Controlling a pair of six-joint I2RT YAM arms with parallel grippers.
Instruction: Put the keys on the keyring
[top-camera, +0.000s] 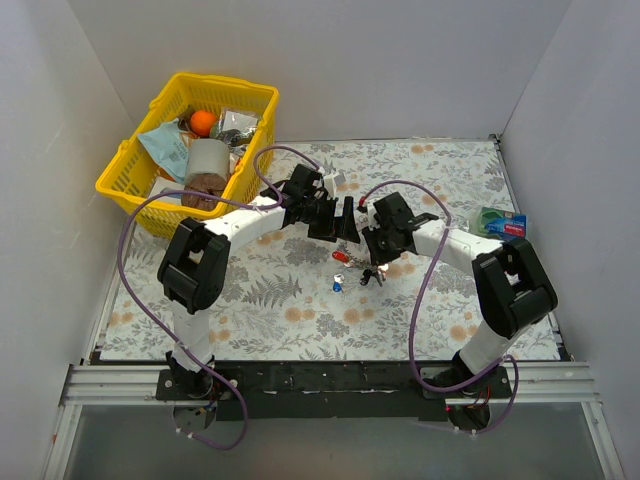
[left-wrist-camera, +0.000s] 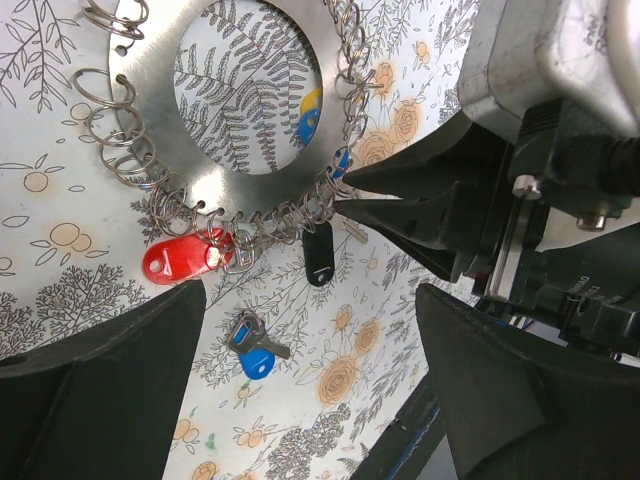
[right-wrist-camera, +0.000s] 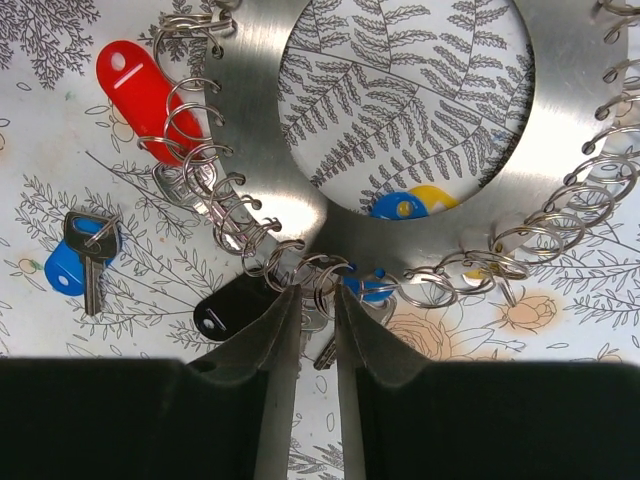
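The keyring (right-wrist-camera: 250, 100) is a flat silvery ring with many small wire loops along its edge. It also shows in the left wrist view (left-wrist-camera: 150, 80). A red-headed key (right-wrist-camera: 140, 95) and a black-headed key (right-wrist-camera: 230, 310) hang from its loops. Blue and yellow heads (right-wrist-camera: 410, 203) show through its hole. My right gripper (right-wrist-camera: 315, 300) is pinched almost shut on a loop at the ring's near edge. A loose blue-headed key (left-wrist-camera: 255, 355) lies on the cloth below the wide-open fingers of my left gripper (left-wrist-camera: 310, 380), which holds nothing. In the top view the grippers (top-camera: 335, 225) (top-camera: 368, 245) face each other.
A yellow basket (top-camera: 130, 180) with several items stands at the back left. A green and blue box (top-camera: 500, 222) lies at the right edge. A floral cloth (top-camera: 280, 310) covers the table, with white walls on three sides.
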